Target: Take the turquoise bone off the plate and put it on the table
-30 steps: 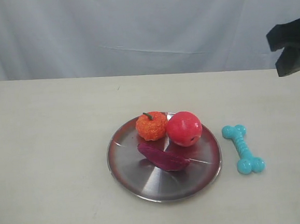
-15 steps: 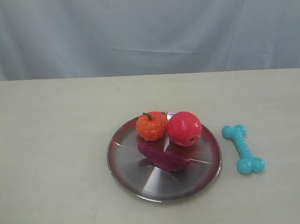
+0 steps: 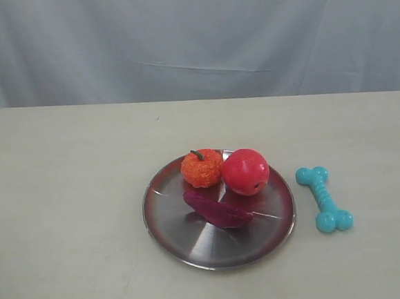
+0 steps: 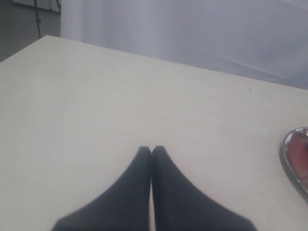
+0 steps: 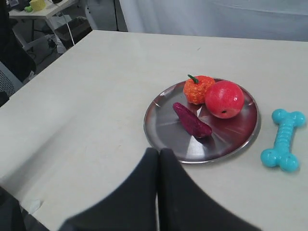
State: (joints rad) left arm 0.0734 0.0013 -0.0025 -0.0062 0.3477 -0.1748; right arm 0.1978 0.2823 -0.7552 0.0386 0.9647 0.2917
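While my left claw (image 4: 152,150) and right claw (image 5: 159,151) sit closed, I see the turquoise bone (image 3: 324,199) on the worktop (image 3: 65,201) beside the plate (image 3: 175,224).

the plate (image 4: 285,159) is cut off by the left wrist view's edge.

Bone (image 3: 324,198) lies on table (image 3: 65,201) just right of plate (image 3: 186,234), on my right-hand side; on plate, pumpkin (image 3: 202,168) left of apple (image 3: 245,171), both behind wedge (image 3: 217,208).
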